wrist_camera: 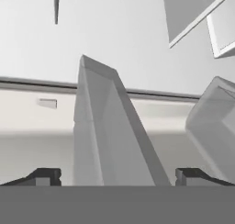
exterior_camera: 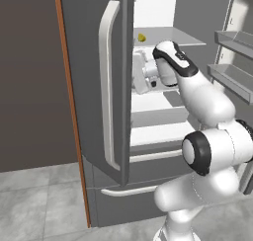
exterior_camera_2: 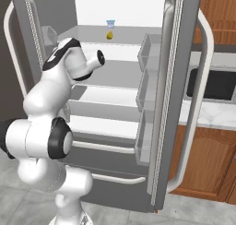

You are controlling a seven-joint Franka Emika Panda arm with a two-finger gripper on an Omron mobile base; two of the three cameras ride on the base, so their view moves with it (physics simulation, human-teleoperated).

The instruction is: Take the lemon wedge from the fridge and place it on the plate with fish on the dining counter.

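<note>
The step in hand looks like pushing the left fridge door further open from its inner side, before the reach for the lemon wedge, which lies on an upper glass shelf, just in front of a small pale blue cup; the left base view shows the same yellow speck above the arm's wrist. The gripper sits inside the fridge, a level below that shelf, with its fingers spread wide and nothing between them, and the hand view looks at the white interior and some clear bins, not the wedge. To take the wedge afterwards, the hand probably needs to rise to the upper shelf, come in over its front edge, and settle the fingers on either side of the wedge without nudging the cup; the piece is tiny, so a centred, low closing matters. The exact height gap is hard to judge from these angles. Both fridge doors stand open, with door bins on the right one, and a wooden cabinet run under a pale surface flanks the fridge on that side over a grey tiled floor.
</note>
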